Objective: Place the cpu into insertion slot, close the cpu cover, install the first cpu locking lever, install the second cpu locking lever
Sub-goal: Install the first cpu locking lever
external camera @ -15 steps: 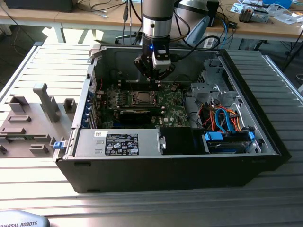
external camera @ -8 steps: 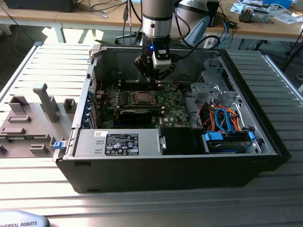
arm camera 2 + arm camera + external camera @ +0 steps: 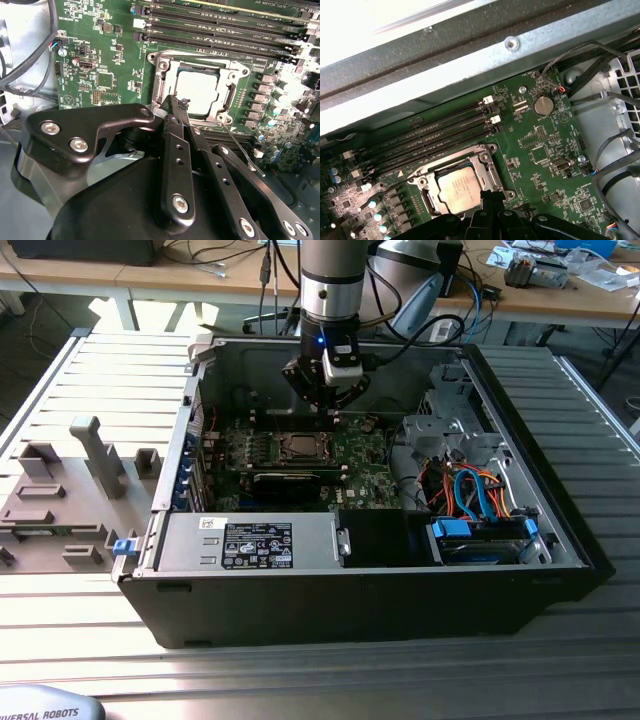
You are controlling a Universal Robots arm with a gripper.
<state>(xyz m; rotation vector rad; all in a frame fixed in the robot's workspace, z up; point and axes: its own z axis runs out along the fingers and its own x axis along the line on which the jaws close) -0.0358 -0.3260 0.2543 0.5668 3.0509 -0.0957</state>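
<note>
one open computer case lies on a slatted metal table, with one green motherboard flat on its floor and one arm reaching down into it. the gripper stands low over the board, just beside the insertion slot at the edge nearer the case wall. in the second wrist view the two fingers lie drawn together into a narrow point, with the tip at the rim of the slot; whether anything thin is pinched between them cannot be told. one cpu sits flat inside the slot, silver top up, and one cpu cover appears to lie down around it as a metal frame, the chip showing through its window. one thin locking lever is seen in the second wrist view, running out at a slant from the slot corner and seemingly not latched; a second lever cannot be made out with certainty. four long memory slots run beside the socket, and one coin cell sits further off. risk noted: the fingertip is very close to the frame and the chip, so a sideways drift could scrape the cover or shift the cpu on its contacts; a lever that slips off the tip could spring back against nearby components.
</note>
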